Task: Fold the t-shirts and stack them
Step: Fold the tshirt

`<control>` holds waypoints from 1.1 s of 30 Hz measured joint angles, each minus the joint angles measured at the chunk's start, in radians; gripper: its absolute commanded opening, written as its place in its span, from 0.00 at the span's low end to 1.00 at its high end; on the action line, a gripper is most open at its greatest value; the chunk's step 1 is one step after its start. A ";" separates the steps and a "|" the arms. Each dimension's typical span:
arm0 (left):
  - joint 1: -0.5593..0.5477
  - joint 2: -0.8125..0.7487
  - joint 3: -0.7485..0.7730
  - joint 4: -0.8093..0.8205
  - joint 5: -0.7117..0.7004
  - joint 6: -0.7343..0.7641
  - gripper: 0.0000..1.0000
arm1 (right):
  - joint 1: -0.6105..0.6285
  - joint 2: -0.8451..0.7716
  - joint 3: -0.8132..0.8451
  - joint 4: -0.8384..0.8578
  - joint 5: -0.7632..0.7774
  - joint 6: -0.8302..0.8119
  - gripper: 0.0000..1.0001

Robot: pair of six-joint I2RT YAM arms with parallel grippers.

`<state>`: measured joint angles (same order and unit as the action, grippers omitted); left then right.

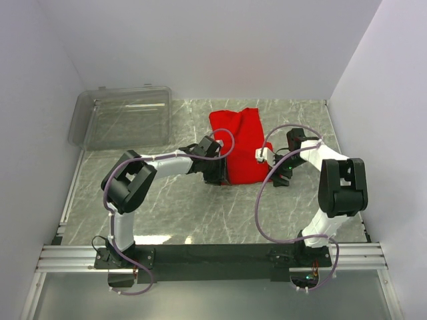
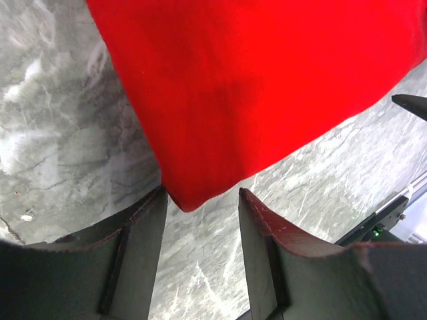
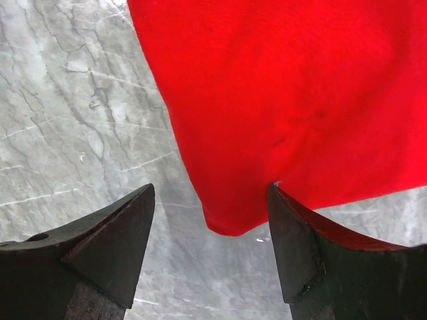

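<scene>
Red t-shirt (image 1: 239, 143) lies fairly flat mid-worktop (image 1: 200, 213); left pincer (image 2: 201, 193) and right pincer (image 3: 210, 190) both gape, each straddling a near corner; best to seat cloth deep, close together, lift evenly.

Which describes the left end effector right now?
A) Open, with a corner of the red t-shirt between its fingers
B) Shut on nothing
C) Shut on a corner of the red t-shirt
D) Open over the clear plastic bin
A: in the left wrist view the left end effector has its fingers spread apart, and a corner of the red t-shirt sits between them, not pinched.
</scene>
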<state>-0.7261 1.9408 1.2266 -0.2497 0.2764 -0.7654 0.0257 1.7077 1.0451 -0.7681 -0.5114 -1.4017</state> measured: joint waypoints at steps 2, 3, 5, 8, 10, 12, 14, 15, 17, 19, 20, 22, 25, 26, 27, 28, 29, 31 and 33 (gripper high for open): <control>0.000 0.000 0.000 0.000 -0.005 0.000 0.53 | 0.005 0.006 0.000 0.005 0.003 0.008 0.71; 0.000 0.000 0.000 0.000 -0.006 0.000 0.53 | 0.007 0.010 0.000 0.009 0.005 0.012 0.70; 0.000 0.000 0.000 -0.001 -0.009 -0.002 0.53 | 0.009 0.018 0.000 0.017 0.010 0.019 0.66; 0.000 0.000 0.000 -0.001 -0.013 -0.008 0.54 | 0.014 0.025 -0.001 0.031 0.023 0.028 0.59; 0.000 0.000 0.000 0.000 -0.014 -0.011 0.53 | 0.016 0.025 -0.003 0.044 0.029 0.034 0.51; 0.000 0.000 0.000 -0.002 -0.016 -0.012 0.47 | 0.018 0.025 -0.003 0.055 0.034 0.042 0.44; 0.000 0.001 0.000 -0.005 -0.023 -0.017 0.38 | 0.018 0.025 -0.003 0.062 0.037 0.050 0.41; 0.000 0.002 0.000 -0.007 -0.029 -0.017 0.34 | 0.018 0.025 -0.004 0.064 0.038 0.052 0.40; 0.000 0.005 0.000 -0.010 -0.032 -0.018 0.24 | 0.018 0.025 -0.004 0.068 0.039 0.057 0.36; 0.000 0.010 0.000 -0.011 -0.037 -0.014 0.16 | 0.018 0.025 -0.006 0.073 0.038 0.063 0.32; 0.000 0.011 0.000 -0.010 -0.037 -0.016 0.13 | 0.018 0.024 -0.007 0.074 0.038 0.063 0.29; 0.000 0.016 0.000 -0.007 -0.038 -0.016 0.05 | 0.018 0.023 -0.010 0.078 0.037 0.068 0.22; 0.000 0.017 0.000 0.001 -0.035 -0.014 0.01 | 0.018 0.016 -0.017 0.080 0.032 0.073 0.14; 0.000 0.017 0.000 0.002 -0.034 -0.014 0.01 | 0.018 0.013 -0.020 0.078 0.031 0.074 0.13; 0.000 0.016 -0.001 0.003 -0.034 -0.014 0.01 | 0.018 0.010 -0.023 0.074 0.028 0.077 0.11; 0.000 0.016 -0.002 0.004 -0.033 -0.014 0.01 | 0.018 0.006 -0.025 0.069 0.025 0.078 0.11; 0.000 0.014 -0.004 0.006 -0.032 -0.013 0.01 | 0.018 0.003 -0.026 0.062 0.023 0.078 0.10; 0.000 0.001 -0.016 0.007 -0.028 -0.008 0.01 | 0.018 -0.008 -0.026 0.038 0.016 0.078 0.10; 0.000 -0.023 -0.030 0.006 -0.021 -0.006 0.01 | 0.018 -0.028 -0.027 0.007 0.008 0.078 0.09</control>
<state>-0.7261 1.9179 1.1969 -0.2432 0.2558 -0.7712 0.0433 1.6794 1.0183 -0.7609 -0.5034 -1.3239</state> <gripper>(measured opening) 0.020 0.121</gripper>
